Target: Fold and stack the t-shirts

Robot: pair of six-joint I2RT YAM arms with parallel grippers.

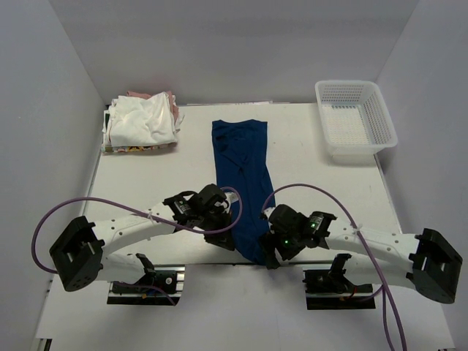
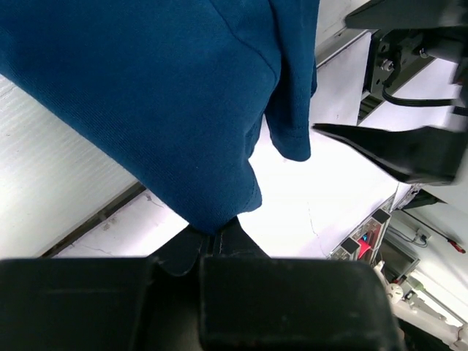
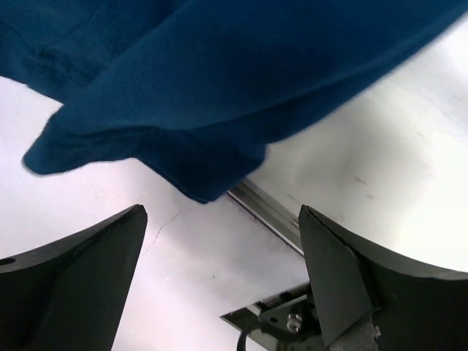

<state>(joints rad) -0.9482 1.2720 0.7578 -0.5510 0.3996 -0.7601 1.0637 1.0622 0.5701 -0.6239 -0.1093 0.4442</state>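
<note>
Where the fine-knit navy shirt (image 1: 245, 175) meets the smooth table's (image 1: 314, 161) 6 o'clock edge, left gripper (image 2: 216, 238) pinches its hem; right gripper (image 3: 221, 213) gapes wide, empty.

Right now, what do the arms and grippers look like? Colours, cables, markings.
Both alike: left arm and right arm have white links with black joint housings and bulky black bases. A purple cable loops along each. Left gripper and right gripper are black, with wedge-shaped fingers. Green lights glow on the right wrist. No markings legible.
</note>
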